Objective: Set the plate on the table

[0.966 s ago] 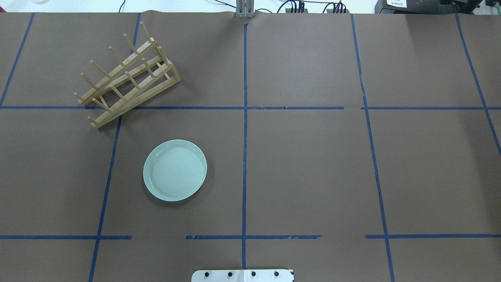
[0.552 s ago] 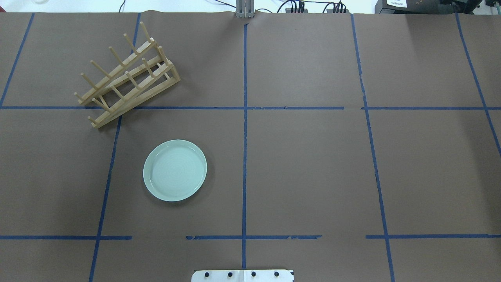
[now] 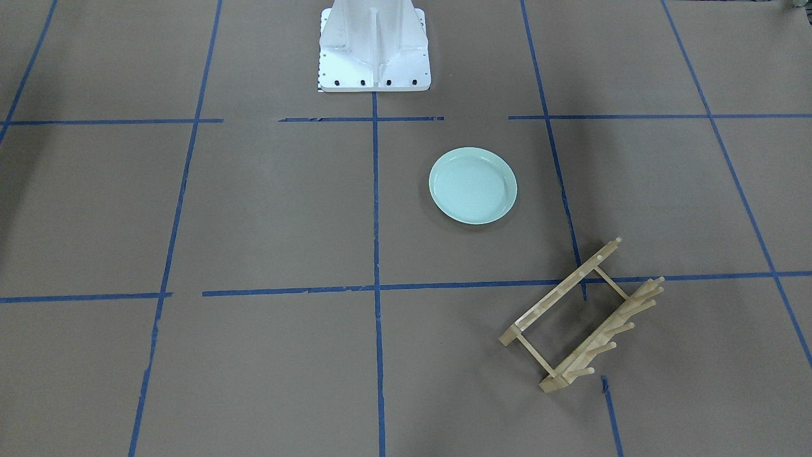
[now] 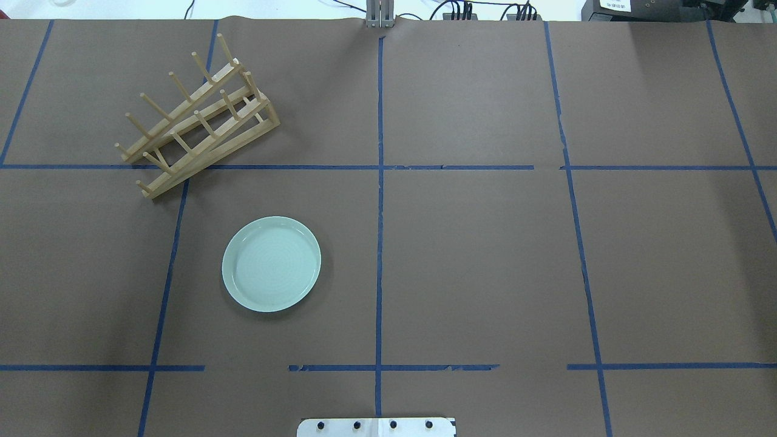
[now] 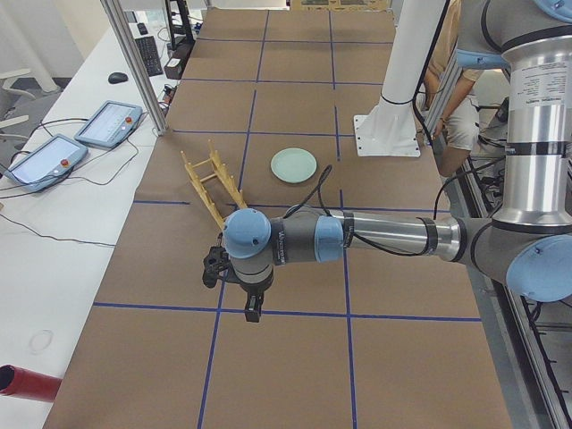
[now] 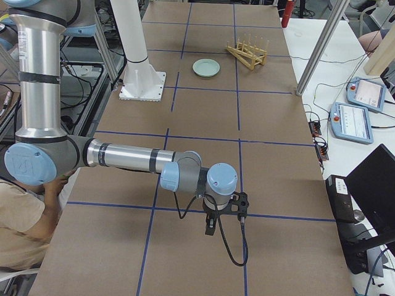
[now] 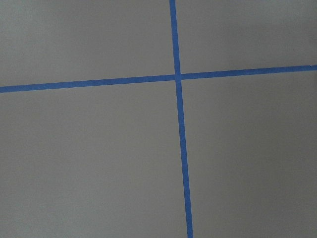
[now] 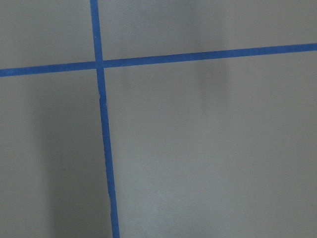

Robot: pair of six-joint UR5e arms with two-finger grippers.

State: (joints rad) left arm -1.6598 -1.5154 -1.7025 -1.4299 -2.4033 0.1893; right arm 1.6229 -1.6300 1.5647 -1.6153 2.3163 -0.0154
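The pale mint-green plate lies flat on the brown table, left of the middle tape line and near the robot base; it also shows in the front view and both side views. Nothing holds it. My left gripper shows only in the exterior left view, far from the plate at the table's left end, pointing down. My right gripper shows only in the exterior right view, at the right end. I cannot tell whether either is open or shut. Both wrist views show only table and tape.
The light wooden peg rack stands beyond the plate at the far left, tilted across a tape line; it holds nothing. The white robot base is bolted at the near edge. Tablets lie on the side bench.
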